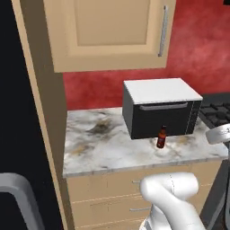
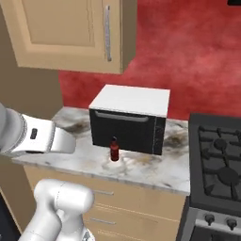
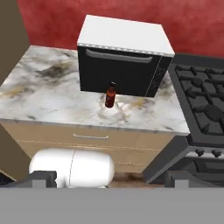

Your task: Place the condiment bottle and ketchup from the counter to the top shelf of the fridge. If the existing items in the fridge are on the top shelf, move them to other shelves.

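Left base view: bottle (image 1: 161, 137) stands upright on the surface (image 1: 103, 148), just in front of the black microwave (image 1: 159, 108), near the lower middle of its door. Long axis vertical, black cap up. Surface to its left is bare marble. A white arm link crosses the lower right, below the surface edge.

Right base view: same bottle (image 2: 114, 149) upright, just before the microwave (image 2: 129, 120), left of centre of its front. Stove (image 2: 219, 164) sits well to the right. The forearm reaches in from the left edge, level with the surface rim and well apart from the bottle.

Hand view: camera looks forward and down at the surface (image 3: 48, 94) from outside its front edge. Bottle (image 3: 110, 95) is ahead of the pincer (image 3: 108, 177), roughly on its centreline, beyond the drawer fronts. Finger tips (image 3: 40, 178) stand wide apart at the bottom, released, nothing between them.

Judgement: the move turns on closing that forward gap. The bottle lies straight ahead and higher up the view; with its axis upright, a level side approach across the body below the neck looks apt. The microwave close behind leaves little room for overshoot.
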